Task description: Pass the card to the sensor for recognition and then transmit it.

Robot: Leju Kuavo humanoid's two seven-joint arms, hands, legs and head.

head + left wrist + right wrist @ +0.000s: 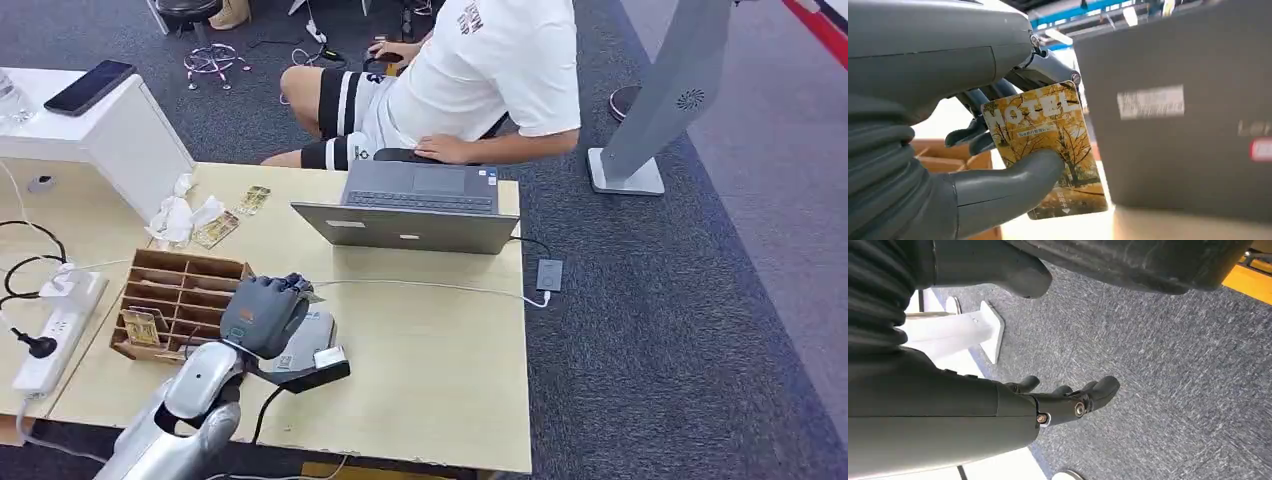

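A: What's biggest here?
B: The pale wooden table (430, 380), with an open grey laptop (415, 210) at its far edge and a brown wooden compartment box (180, 295) at near left.
A: And the hands?
B: The left hand (265, 315) hovers over the table just right of the box, thumb and fingers clamped on a yellow hotel card with an autumn-tree print (1048, 145). The right hand (1068, 400) hangs over blue-grey carpet (1168, 370), fingers loosely apart, holding nothing.
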